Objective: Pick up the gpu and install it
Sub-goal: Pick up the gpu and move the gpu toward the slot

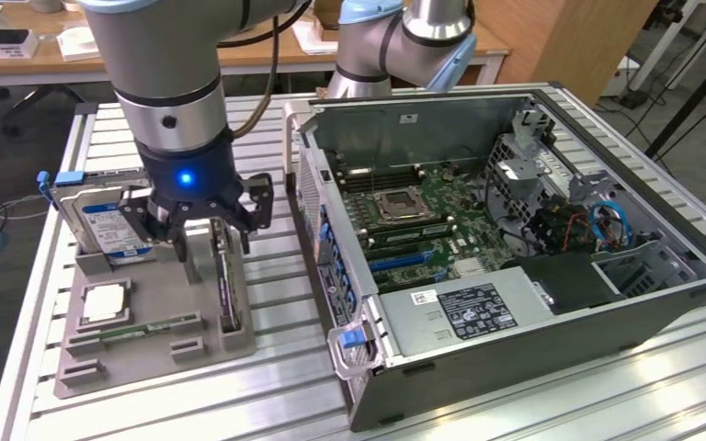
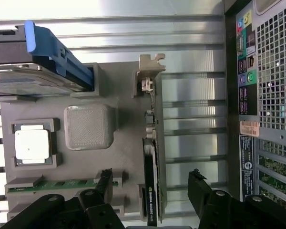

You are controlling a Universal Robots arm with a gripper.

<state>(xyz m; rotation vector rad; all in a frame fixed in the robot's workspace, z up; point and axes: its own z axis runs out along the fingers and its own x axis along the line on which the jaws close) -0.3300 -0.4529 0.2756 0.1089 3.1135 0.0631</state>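
The gpu [image 1: 224, 280] is a thin dark card standing on edge in a slot of the grey holder [image 1: 144, 354], on the side nearest the computer case. In the wrist view the gpu [image 2: 152, 162] runs lengthwise, with its pale metal bracket [image 2: 150, 67] at the far end. My gripper [image 1: 214, 241] hangs right over the card and is open. Seen from the wrist, the gripper [image 2: 150, 179] has one black finger on each side of the card, with a gap to it on both sides. Nothing is held.
The holder also carries a silver hard drive [image 1: 108, 220] with blue rails, a processor chip [image 1: 106, 301] and a green memory stick [image 1: 144, 328]. The open computer case [image 1: 647, 285] lies on the exterior view's right, motherboard [image 1: 415, 211] exposed, its rear panel [image 2: 267, 95] close to the holder.
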